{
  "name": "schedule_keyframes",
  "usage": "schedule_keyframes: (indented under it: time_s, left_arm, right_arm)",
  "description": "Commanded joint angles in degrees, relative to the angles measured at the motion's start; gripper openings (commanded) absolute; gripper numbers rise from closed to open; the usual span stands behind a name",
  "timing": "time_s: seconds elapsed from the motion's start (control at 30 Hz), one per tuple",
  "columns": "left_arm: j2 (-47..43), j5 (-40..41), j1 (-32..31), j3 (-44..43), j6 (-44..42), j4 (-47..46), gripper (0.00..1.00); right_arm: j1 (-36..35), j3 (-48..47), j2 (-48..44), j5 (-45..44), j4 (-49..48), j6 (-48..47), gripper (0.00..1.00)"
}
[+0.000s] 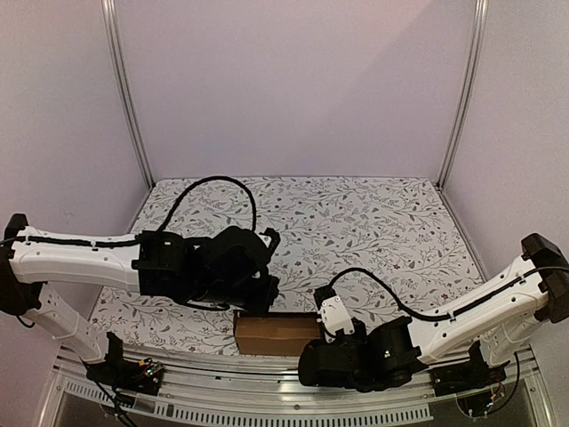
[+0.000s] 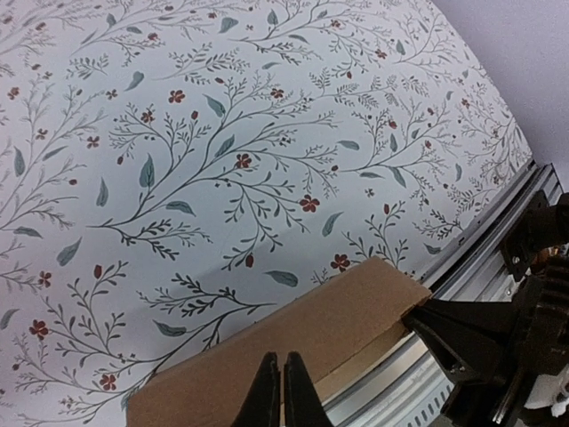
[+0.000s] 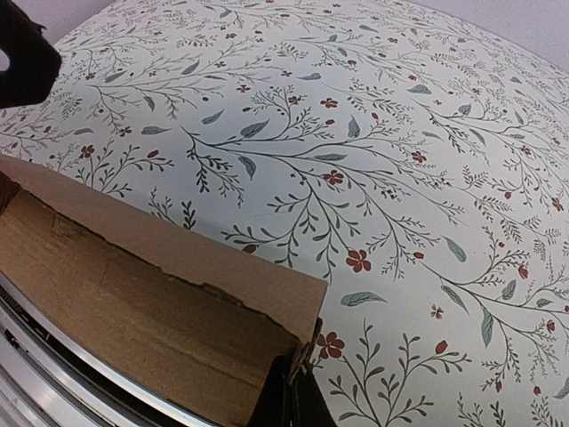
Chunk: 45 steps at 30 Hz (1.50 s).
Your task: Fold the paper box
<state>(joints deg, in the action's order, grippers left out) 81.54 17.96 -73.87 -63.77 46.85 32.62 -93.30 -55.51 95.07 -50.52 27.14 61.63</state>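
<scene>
The left arm (image 1: 80, 258) reached in from the left side, its white link lying low over the flower-printed tabletop (image 1: 382, 222) and its black wrist bent down toward the near edge. In the left wrist view, the left end effector (image 2: 283, 374) was clenched. Its two dark fingers (image 2: 267, 391) were pressed side by side with only a thin line between them and nothing seen held. Their tips were poised over the top face of the paper box; whether they touched the cardboard could not be told.

The paper box (image 1: 276, 334) lay near the middle of the near edge of the tabletop, just beside the metal rail (image 1: 267, 387) that ran along the front. It was a slim brown rectangular form, plain and unmarked, with its long side parallel to that rail. It sat between the two wrists, the left one just behind its left part and the right one at its right end.

From the right wrist view, the box's right end showed a rough inner face under a ragged upper edge. The right end effector (image 3: 289, 391) was at that end's nearest corner, fingers drawn tight together. Whether any cardboard was pinched between them could not be told. The right arm (image 1: 480, 302) stretched in low from the right side, its black cable looping over the print.
</scene>
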Motion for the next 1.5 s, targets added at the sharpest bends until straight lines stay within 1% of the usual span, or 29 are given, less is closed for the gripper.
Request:
schedule_keyframes:
  time_s: [0.0,0.2,0.47,0.53,0.6,0.7,0.8,0.87,1.1,1.27,1.47]
  left_arm:
    - [1.9,-3.9,1.1,1.5,-1.4,-3.1,0.04]
    - [3.5,-7.7,1.1,4.6,-0.1,-6.1,0.01]
    - [5.3,-8.4,0.9,6.6,1.0,-6.9,0.0]
    - [5.7,-8.6,0.9,7.0,1.2,-6.9,0.0]
    - [5.9,-8.6,0.8,7.3,1.7,-7.0,0.0]
    - [6.1,-8.5,0.5,8.0,2.3,-7.4,0.0]
    - [6.0,-8.1,0.4,8.7,2.8,-7.9,0.0]
    - [6.1,-8.0,0.3,9.1,3.3,-8.2,0.0]
    - [7.1,-7.7,0.0,10.1,4.3,-9.4,0.0]
    - [7.5,-7.3,-0.1,10.3,4.4,-9.8,0.0]
    - [7.7,-6.5,-0.1,10.0,4.2,-9.4,0.0]
  right_arm:
    - [1.5,2.8,5.0,9.3,2.7,-3.2,0.0]
    - [2.0,2.4,6.7,9.7,1.9,-3.6,0.0]
    - [2.1,2.4,7.3,10.1,1.0,-3.7,0.0]
    - [2.1,2.4,7.1,10.1,1.0,-3.5,0.08]
    - [2.1,2.4,6.7,10.3,1.0,-3.4,0.12]
    - [2.1,2.4,5.6,10.4,0.9,-3.4,0.26]
    - [2.1,2.2,4.3,10.9,0.8,-3.9,0.37]
    - [2.0,2.4,3.5,11.4,0.5,-4.1,0.42]
    - [2.0,5.1,-1.4,15.1,-4.4,-6.8,0.53]
    - [2.1,7.7,-6.4,16.8,-7.2,-9.6,0.55]
    - [2.1,7.8,-8.4,15.7,-7.1,-11.2,0.59]
